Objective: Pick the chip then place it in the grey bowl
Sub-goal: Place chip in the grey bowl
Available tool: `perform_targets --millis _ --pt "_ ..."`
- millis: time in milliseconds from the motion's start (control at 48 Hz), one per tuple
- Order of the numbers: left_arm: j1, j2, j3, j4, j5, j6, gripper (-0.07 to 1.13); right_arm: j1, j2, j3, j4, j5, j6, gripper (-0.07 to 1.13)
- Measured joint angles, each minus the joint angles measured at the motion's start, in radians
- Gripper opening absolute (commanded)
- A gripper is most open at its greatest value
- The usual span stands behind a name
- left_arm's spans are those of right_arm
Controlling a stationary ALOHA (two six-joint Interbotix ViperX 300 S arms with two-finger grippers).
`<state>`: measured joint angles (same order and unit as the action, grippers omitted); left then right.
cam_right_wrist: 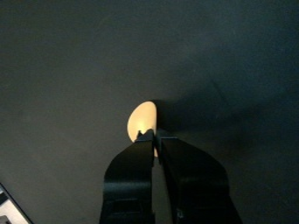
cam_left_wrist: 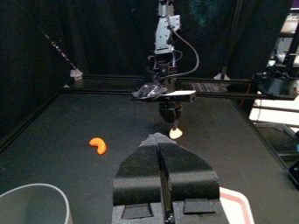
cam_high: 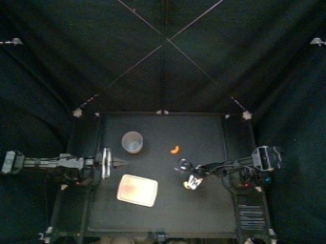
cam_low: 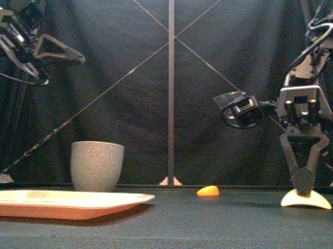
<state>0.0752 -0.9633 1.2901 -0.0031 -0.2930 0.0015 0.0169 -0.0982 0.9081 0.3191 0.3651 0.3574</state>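
**Right jaws pinched on the chip at the table's right side**

The left gripper (cam_left_wrist: 163, 147) hangs over the left edge of the table (cam_high: 192, 129), its jaws pressed together with only a thin seam between them and nothing held. Just to its right, toward the front, the pink tray (cam_high: 137, 191) lies flat and bare. Behind the tray stands the grey cup (cam_low: 96, 165), upright with its mouth open, apart from the tray and from both arms.

Right of the cup, near the middle of the table, a small orange toy (cam_low: 208, 192) (curved, something like a crescent) lies by itself, touching nothing.

Farther right and nearer the front is the chip (cam_right_wrist: 142, 116), a pale yellow oval piece. The right gripper (cam_right_wrist: 153, 136) comes down on it from above. Its jaws are drawn narrow and meet on the chip's near edge, so most of the chip sticks out past the tips. In the front view the chip sits down at the level of the table surface with the jaw tips on top of it; whether it has left the surface cannot be told. The chip is well apart from the grey cup, with the orange toy lying between the two.
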Motion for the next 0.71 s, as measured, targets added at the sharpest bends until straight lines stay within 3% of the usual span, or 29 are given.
perform_targets --millis 188,333,521,708 --pt "0.018 -0.003 0.006 -0.003 -0.002 -0.002 0.05 0.014 0.002 -0.037 -0.006 -0.011 0.002 0.28" --pt "0.021 -0.005 0.006 -0.005 -0.002 -0.002 0.05 -0.002 0.005 -0.170 -0.043 -0.095 -0.002 0.28" --pt "0.021 -0.003 0.006 -0.006 -0.002 -0.002 0.05 -0.104 0.109 -0.380 -0.201 -0.368 0.017 0.28" --pt "0.023 -0.005 0.008 -0.006 -0.003 -0.002 0.05 -0.225 0.293 -0.568 -0.242 -0.637 0.015 0.28"
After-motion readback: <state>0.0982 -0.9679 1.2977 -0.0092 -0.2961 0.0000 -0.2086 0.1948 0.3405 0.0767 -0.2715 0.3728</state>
